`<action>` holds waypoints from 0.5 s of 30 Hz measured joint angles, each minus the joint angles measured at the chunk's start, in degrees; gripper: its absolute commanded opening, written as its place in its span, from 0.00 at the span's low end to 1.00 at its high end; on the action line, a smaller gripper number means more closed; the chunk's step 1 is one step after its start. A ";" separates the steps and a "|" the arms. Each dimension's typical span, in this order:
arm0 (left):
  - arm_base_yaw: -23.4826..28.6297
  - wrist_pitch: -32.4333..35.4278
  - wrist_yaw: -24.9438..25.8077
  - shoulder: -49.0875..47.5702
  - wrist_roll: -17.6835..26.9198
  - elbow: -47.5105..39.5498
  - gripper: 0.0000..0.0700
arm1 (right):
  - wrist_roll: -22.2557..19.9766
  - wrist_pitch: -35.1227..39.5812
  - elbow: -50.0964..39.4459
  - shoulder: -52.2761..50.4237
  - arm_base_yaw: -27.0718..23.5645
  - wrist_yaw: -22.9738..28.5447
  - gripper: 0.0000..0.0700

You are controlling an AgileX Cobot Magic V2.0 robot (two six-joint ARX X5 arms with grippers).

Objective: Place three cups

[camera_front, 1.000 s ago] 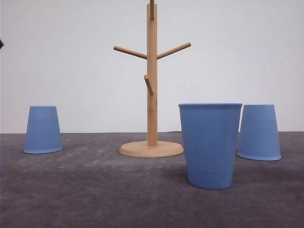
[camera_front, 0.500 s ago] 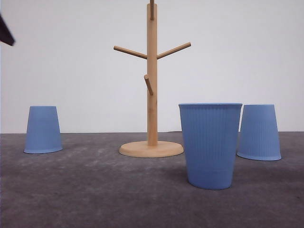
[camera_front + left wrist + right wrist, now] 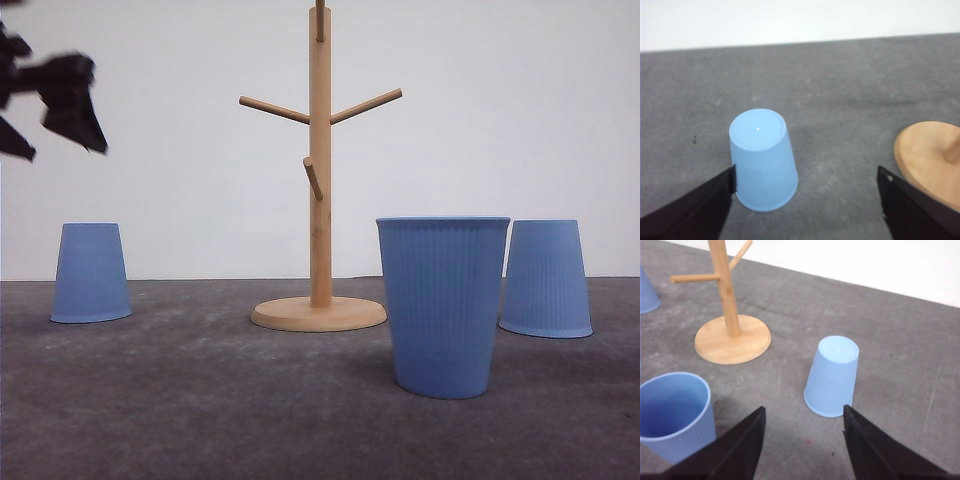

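The left cup (image 3: 762, 160) stands upside down on the tabletop (image 3: 840, 100), and its ribbed tapered wall could slip from a loose pinch or tip if one finger bumps it first. The left hand (image 3: 805, 207) hovers above, spread wide, with the cup beside its one finger, off-centre in the gap.

We see three light-blue tumblers with fine vertical ribbing: an inverted left cup (image 3: 91, 273), an upright near cup (image 3: 443, 305) and an inverted right cup (image 3: 545, 278). The peg stand (image 3: 319, 200) is pale honey-coloured wood, and the table (image 3: 200, 400) is mottled dark grey under a plain white wall (image 3: 520, 120). Both the left end effector (image 3: 805, 210) and the right end effector (image 3: 804, 450) are matte black.
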 measured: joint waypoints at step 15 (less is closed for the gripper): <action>4.16 -0.54 0.99 23.49 -0.68 15.28 0.93 | 0.02 0.75 0.00 0.00 0.00 0.00 0.45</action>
